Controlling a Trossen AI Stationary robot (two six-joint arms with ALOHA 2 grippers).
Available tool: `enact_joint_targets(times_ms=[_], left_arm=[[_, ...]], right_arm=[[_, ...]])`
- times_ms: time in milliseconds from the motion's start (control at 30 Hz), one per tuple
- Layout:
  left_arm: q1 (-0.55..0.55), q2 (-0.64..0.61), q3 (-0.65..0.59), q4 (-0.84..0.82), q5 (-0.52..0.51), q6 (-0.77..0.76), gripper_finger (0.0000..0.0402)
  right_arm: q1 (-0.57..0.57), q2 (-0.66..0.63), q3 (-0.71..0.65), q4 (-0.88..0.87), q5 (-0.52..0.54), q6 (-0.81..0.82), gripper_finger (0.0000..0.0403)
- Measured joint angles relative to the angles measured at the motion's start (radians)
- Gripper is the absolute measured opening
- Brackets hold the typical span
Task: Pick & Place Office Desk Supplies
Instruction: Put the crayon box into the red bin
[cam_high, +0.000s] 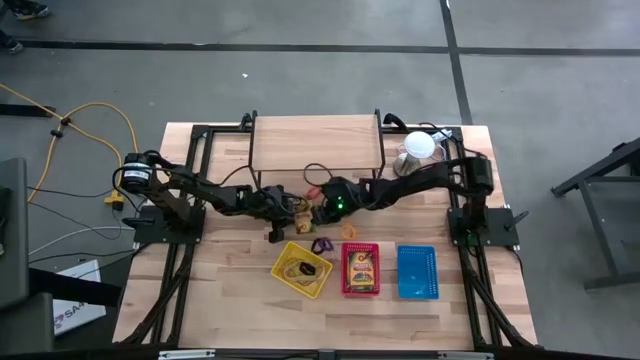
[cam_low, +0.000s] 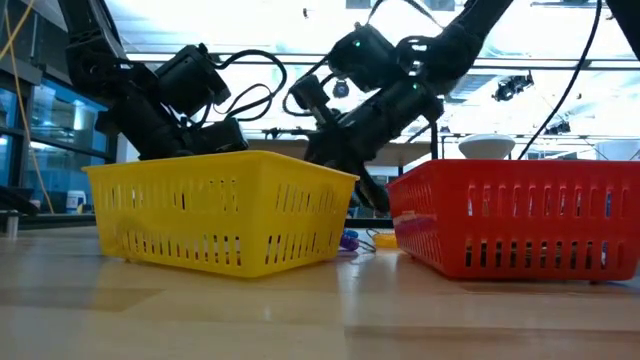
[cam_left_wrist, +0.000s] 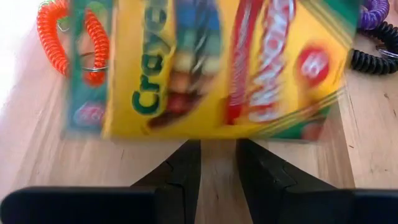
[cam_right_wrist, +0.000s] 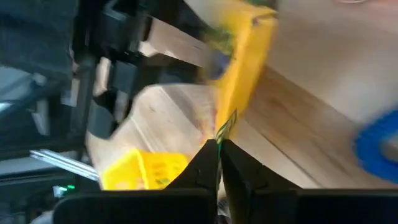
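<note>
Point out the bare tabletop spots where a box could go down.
Free: wood left of the yellow basket, the strip right of the blue basket, and the front edge below all three baskets. Crowded: the middle behind the red basket, where both grippers meet over a crayon box and coil rings.

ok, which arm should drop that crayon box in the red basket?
Right, probably. The right gripper is shut on the crayon box at its edge, near the red basket; the left gripper is open, short of the box.
</note>
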Motion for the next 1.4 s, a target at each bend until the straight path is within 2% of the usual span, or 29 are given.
enact_joint_targets(times_ms=[200,367,767,1000,1233,1400], left_arm=[[0.001,-0.045,-0.004,-0.014,-0.003,0.008,0.0099],[0.006,-0.062,-0.005,-0.011,-0.005,0.010,0.0099],[0.010,-0.064,-0.003,-0.005,-0.003,0.007,0.0099],[0.010,-0.065,-0.002,-0.010,-0.003,0.007,0.0099],[0.010,-0.066,-0.001,-0.016,-0.003,0.008,0.0099],[0.015,-0.066,-0.001,-0.018,-0.007,0.008,0.0099]], right_arm=[[-0.004,-0.107,-0.003,-0.179,0.031,-0.040,0.0003],[0.008,-0.151,-0.004,-0.258,0.057,-0.056,0.0003],[0.020,-0.193,-0.004,-0.280,0.105,-0.053,0.0003],[0.032,-0.241,-0.001,-0.315,0.095,-0.024,0.0003],[0.106,-0.346,-0.004,-0.468,0.190,0.002,0.0003],[0.200,-0.411,-0.024,-0.533,0.309,0.077,0.0003]])
